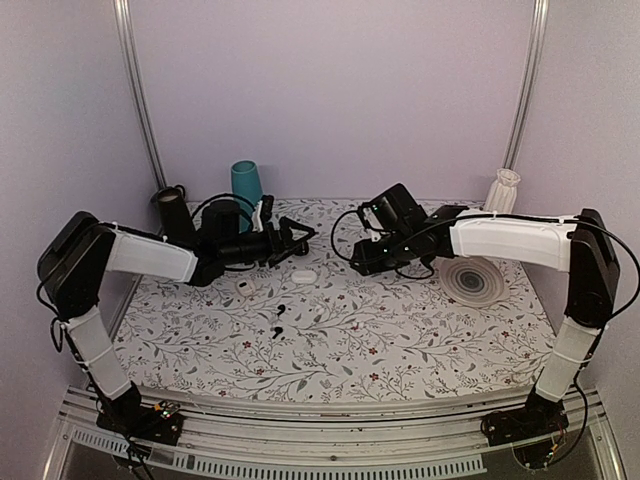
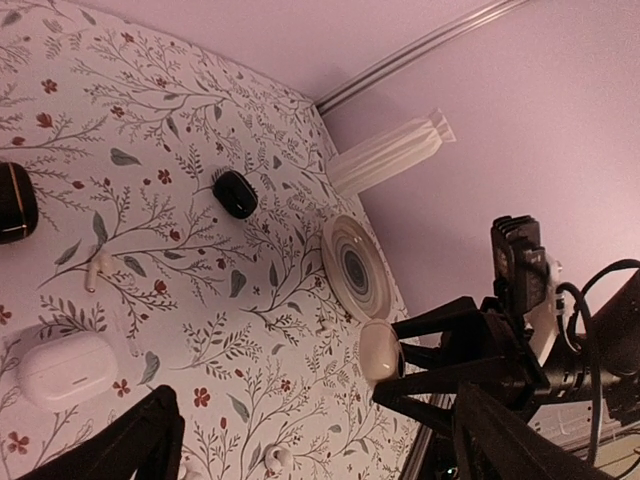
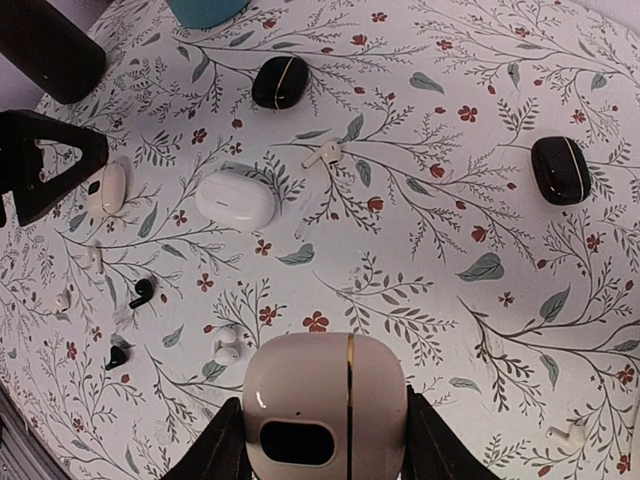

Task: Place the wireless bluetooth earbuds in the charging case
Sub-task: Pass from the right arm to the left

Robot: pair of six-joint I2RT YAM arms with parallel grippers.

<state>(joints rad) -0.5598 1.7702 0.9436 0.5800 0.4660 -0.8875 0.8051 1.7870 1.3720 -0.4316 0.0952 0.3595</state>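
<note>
The right gripper (image 3: 328, 445) pinches the white, gold-seamed charging case (image 3: 325, 400) between its fingers, held above the floral table (image 3: 430, 300), while the left gripper (image 2: 318, 410) hangs with fingers spread wide near another white case (image 2: 68, 368) and a loose earbud (image 3: 322, 153).

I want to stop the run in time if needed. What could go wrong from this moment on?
The right gripper pinches a closed cream case by its rounded sides above the table; it might slip. Loose white earbuds and black earbuds lie mixed, so the open left gripper may take a wrong one.
</note>
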